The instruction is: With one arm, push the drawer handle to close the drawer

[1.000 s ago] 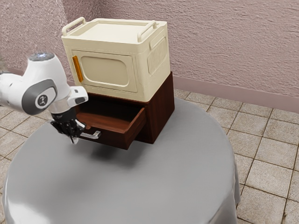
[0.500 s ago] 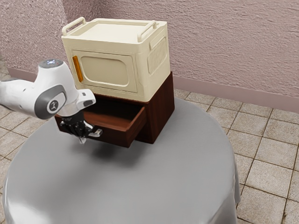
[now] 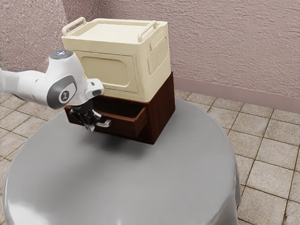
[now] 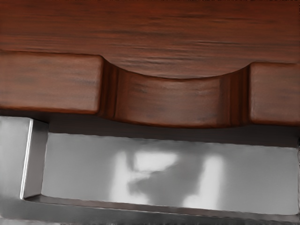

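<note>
The black gripper is at the front of the dark wooden drawer, against its silver handle. The drawer stands partly out of the brown cabinet, its inside still visible from above. In the wrist view, the drawer's front edge with a curved notch runs across, and the metal handle lies alongside it, just under my hand. How the fingers stand is hard to make out against the handle.
A cream box with two top rails sits on the cabinet. Both stand on a round table with a grey cloth. Behind are a pinkish wall and a tiled floor.
My arm has moved toward the cabinet, and the drawer has slid inward with it, leaving a smaller opening than a second ago. The cabinet and cream box have stayed put.
</note>
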{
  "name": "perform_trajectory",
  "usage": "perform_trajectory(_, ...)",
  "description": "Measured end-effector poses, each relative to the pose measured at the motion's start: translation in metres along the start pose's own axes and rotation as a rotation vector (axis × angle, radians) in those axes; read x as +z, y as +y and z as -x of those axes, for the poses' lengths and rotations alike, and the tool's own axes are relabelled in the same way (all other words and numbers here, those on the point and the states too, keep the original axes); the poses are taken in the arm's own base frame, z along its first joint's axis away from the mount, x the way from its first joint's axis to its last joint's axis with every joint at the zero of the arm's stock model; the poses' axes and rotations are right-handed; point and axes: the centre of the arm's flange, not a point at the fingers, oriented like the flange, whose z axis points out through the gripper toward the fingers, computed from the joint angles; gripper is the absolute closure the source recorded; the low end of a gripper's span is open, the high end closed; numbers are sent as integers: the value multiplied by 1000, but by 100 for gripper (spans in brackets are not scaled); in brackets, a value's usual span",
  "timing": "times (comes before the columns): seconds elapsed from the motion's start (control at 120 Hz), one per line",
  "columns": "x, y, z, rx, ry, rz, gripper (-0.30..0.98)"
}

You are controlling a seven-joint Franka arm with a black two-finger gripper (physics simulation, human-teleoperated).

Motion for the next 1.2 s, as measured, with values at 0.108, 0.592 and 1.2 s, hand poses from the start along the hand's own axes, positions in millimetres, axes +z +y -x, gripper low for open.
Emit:
perform_trajectory(0.108,2,5,-10,16,4,-2,79)
perform_trajectory(0.592,8,16,-52,64,10,-2,79)
perform_trajectory(1.2,13,12,-86,101,19,7,79)
